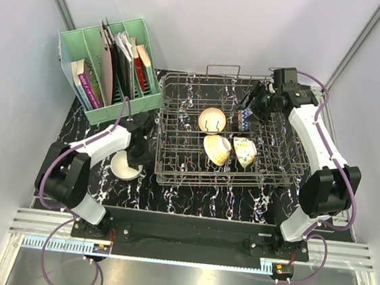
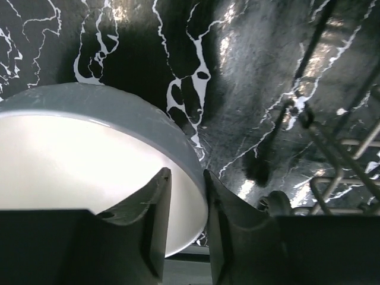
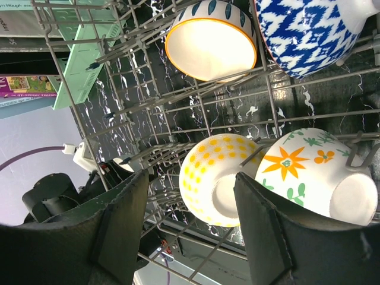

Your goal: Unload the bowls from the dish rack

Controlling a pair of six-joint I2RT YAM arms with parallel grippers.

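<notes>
Straddling the rim of a white bowl (image 2: 77,154), the left gripper (image 2: 186,175) has 1 finger inside and 1 outside. A sliver of white interior shows beside the inner finger, so the grip is released. That bowl sits upright on the black marbled mat (image 2: 249,89), outside the dish rack (image 1: 227,179), whose wires show to the right of the fingers. The right gripper (image 3: 190,175) hangs over the rack, fingers spread wide and holding nothing. Beneath the gap between them a yellow-dotted bowl (image 3: 217,178) lies on its side. A flowered bowl (image 3: 309,172) sits just past the finger on the right of that view. Farther ahead stand an orange-rimmed bowl (image 3: 208,41) and a blue-and-white bowl (image 3: 303,32). These 4 bowls are in the rack.
</notes>
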